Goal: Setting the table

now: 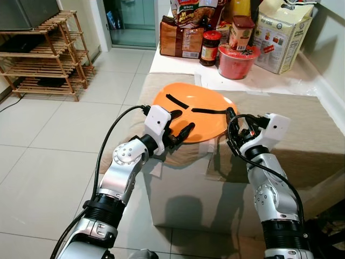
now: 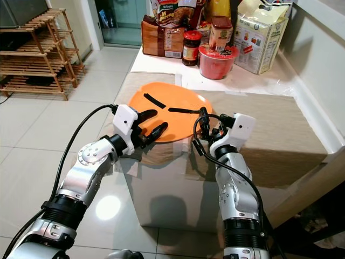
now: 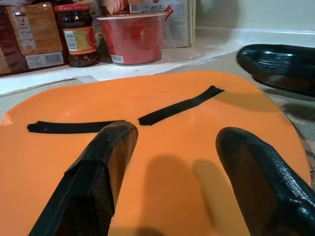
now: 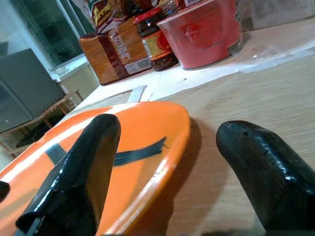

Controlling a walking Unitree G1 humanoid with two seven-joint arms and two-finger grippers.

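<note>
Now, arms: left gripper (image 1: 180, 129) hangs spread wide over the plate's near-left edge; right gripper (image 1: 233, 125) is parted at its right rim.
Plate: orange plate (image 1: 202, 105) lies flat near the table (image 1: 291, 124) front corner, between both.
Axis: longer left-right.
Room: bare cloth right; red bowl (image 1: 235, 61) and jar (image 1: 210, 47) behind.

Plate (image 1: 194, 110) on tabletop (image 1: 302, 129), near edge; jar (image 1: 210, 47), tub (image 1: 237, 60), boxes (image 1: 280, 35) behind it.
</note>
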